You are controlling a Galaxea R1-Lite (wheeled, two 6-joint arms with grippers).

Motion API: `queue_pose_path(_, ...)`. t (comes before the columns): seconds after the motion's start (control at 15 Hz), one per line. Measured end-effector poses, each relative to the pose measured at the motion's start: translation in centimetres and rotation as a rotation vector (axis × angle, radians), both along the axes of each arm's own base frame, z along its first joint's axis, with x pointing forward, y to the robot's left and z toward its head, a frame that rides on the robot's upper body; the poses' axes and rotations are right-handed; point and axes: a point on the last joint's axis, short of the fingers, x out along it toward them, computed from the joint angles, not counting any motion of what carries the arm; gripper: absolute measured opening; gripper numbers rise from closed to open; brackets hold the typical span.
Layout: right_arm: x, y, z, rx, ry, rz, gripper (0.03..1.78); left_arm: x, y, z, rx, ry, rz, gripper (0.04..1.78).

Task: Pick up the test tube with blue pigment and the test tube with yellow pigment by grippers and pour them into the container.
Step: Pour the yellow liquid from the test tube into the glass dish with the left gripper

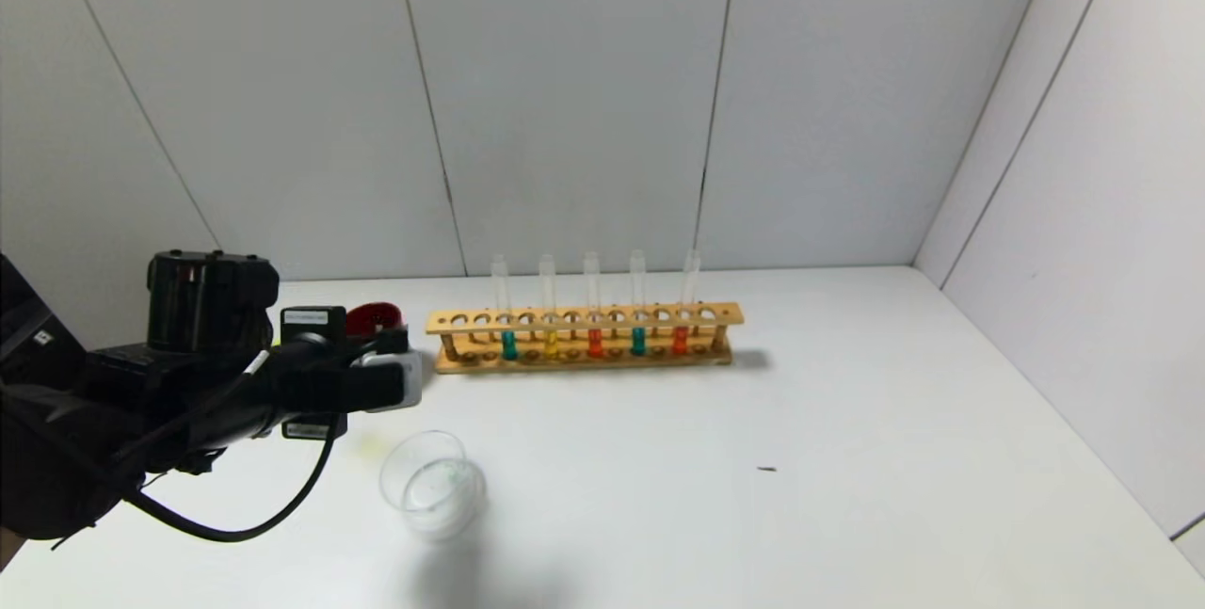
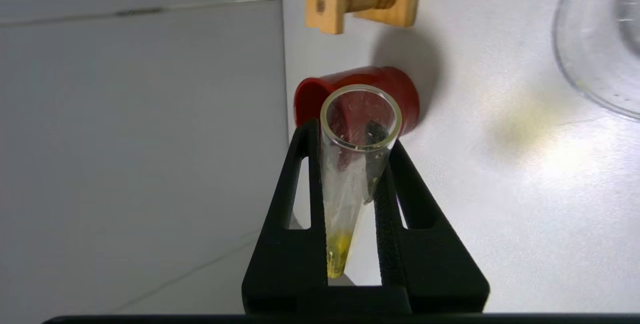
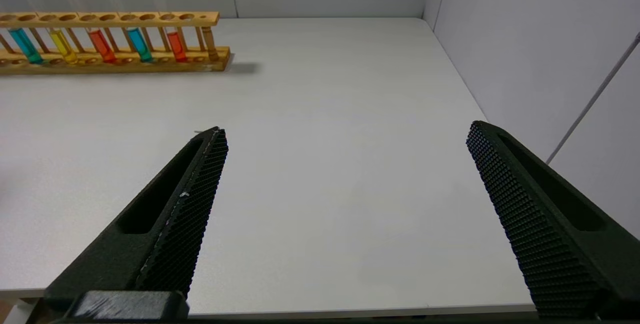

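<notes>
The test tube with yellow pigment (image 2: 356,164) sits clamped between the jaws of the left gripper (image 2: 357,174), open mouth pointing toward the wrist camera, only a small yellow residue left at its rounded bottom. The left gripper (image 1: 400,374) hangs above the table (image 1: 847,458) at the left, just off the rack's left end, with the dark red cup (image 2: 370,93) right beyond the tube's mouth. The container (image 1: 433,485), a clear glass dish, stands on the table near the gripper, toward the robot, apart from it; a faint yellowish smear (image 2: 520,128) marks the table beside it. The wooden rack (image 1: 584,338) stands farther back, holding five upright tubes: the test tube with blue pigment (image 1: 508,344) at its left end, then a yellow tube (image 1: 551,342), an orange-red one (image 1: 594,342), another teal one (image 1: 638,340) and another orange-red one (image 1: 680,339). The right gripper (image 3: 345,164) is held high at the right, well apart from the rack, jaws spread wide and holding nothing.
</notes>
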Motion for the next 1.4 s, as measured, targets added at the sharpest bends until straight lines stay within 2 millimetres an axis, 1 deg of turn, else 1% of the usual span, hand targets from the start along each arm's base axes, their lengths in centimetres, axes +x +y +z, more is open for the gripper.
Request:
queue_pose_path(0.13, 0.0, 0.0, 0.0, 0.0, 0.0, 0.0, 1.75, -0.2, 0.3, -0.5, 0.048, 0.009, -0.051, 0.32)
queue_pose_path(0.53, 0.0, 0.0, 0.0, 0.0, 0.0, 0.0, 1.75, -0.4, 2.6, -1.1, 0.196, -0.008, -0.168, 0.32)
queue_pose_path(0.8, 0.0, 0.0, 0.0, 0.0, 0.0, 0.0, 1.75, -0.2, 2.6, -1.3, 0.274, -0.023, -0.219, 0.32)
queue_pose_path(1.13, 0.0, 0.0, 0.0, 0.0, 0.0, 0.0, 1.75, 0.2, 2.2, -1.8, 0.292, -0.016, -0.243, 0.32)
queue_pose_path(1.4, 0.0, 0.0, 0.0, 0.0, 0.0, 0.0, 1.75, 0.6, 2.0, -1.9, 0.362, -0.05, -0.3, 0.32)
